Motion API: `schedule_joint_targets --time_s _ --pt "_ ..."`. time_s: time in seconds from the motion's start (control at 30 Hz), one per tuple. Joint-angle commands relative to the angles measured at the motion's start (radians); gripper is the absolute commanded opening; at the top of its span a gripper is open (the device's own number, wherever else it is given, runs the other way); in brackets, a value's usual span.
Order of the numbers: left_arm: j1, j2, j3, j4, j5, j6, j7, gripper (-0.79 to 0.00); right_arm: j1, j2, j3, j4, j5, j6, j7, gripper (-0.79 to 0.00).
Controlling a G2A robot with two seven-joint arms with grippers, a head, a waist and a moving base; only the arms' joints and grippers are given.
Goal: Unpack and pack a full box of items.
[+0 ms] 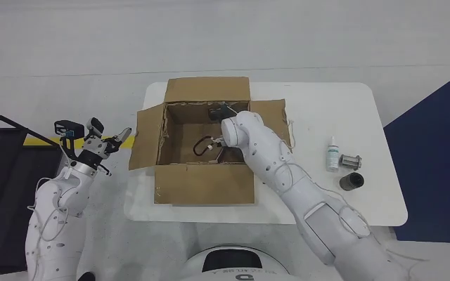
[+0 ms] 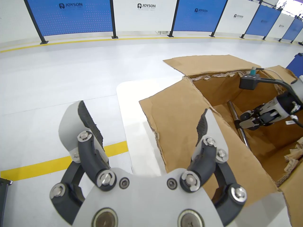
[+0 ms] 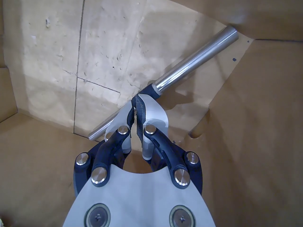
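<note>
left fingers (image 2: 71, 124) spread, empty | right fingers (image 3: 155, 111) pinched shut over rod (image 3: 196, 57), hold unclear

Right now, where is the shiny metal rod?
In the right wrist view the metal rod lies slanted inside the cardboard box, the right gripper shut over it.

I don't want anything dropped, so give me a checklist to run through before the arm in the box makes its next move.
1. Right gripper inside box: ok.
2. Firm hold on rod: cannot tell; the gripper looks shut against it.
3. Flaps folded open: ok.
4. Left gripper open, clear of the box: ok.
5. Bare table beside bottle for set-down: ok.
</note>
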Motion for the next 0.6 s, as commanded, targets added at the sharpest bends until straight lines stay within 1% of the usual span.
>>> schedule_joint_targets --time_s 0.0,0.17,0.23,0.27,0.33,0.4,0.43,0.47,0.5,0.57 --pt "0.0 0.0 0.0 0.0 0.0 0.0 0.0 0.0 -0.037 0.012 0.015 -0.07 -0.031 -0.004 0.005 -0.785" --pt "0.0 0.0 0.0 0.0 0.0 0.0 0.0 0.0 -0.125 0.04 0.056 -0.226 -0.092 -0.035 0.016 -0.785" --pt "0.0 0.0 0.0 0.0 0.0 0.0 0.0 0.0 -0.152 0.051 0.077 -0.278 -0.079 -0.099 0.045 -0.785" --pt "0.0 0.0 0.0 0.0 0.0 0.0 0.0 0.0 -0.162 0.056 0.088 -0.297 -0.074 -0.129 0.054 -0.742" --pt "0.0 0.0 0.0 0.0 0.0 0.0 0.0 0.0 -0.177 0.065 0.106 -0.324 -0.043 -0.219 0.069 -0.705" --pt "0.0 0.0 0.0 0.0 0.0 0.0 0.0 0.0 -0.182 0.073 0.12 -0.336 -0.033 -0.29 0.089 -0.705" --pt "0.0 0.0 0.0 0.0 0.0 0.0 0.0 0.0 -0.177 0.077 0.117 -0.34 -0.032 -0.348 0.111 -0.696" --pt "0.0 0.0 0.0 0.0 0.0 0.0 0.0 0.0 -0.171 0.081 0.12 -0.342 -0.033 -0.389 0.12 -0.656" --pt "0.0 0.0 0.0 0.0 0.0 0.0 0.0 0.0 -0.168 0.084 0.12 -0.342 -0.034 -0.425 0.125 -0.637" --pt "0.0 0.0 0.0 0.0 0.0 0.0 0.0 0.0 -0.162 0.088 0.121 -0.341 -0.035 -0.47 0.133 -0.628"
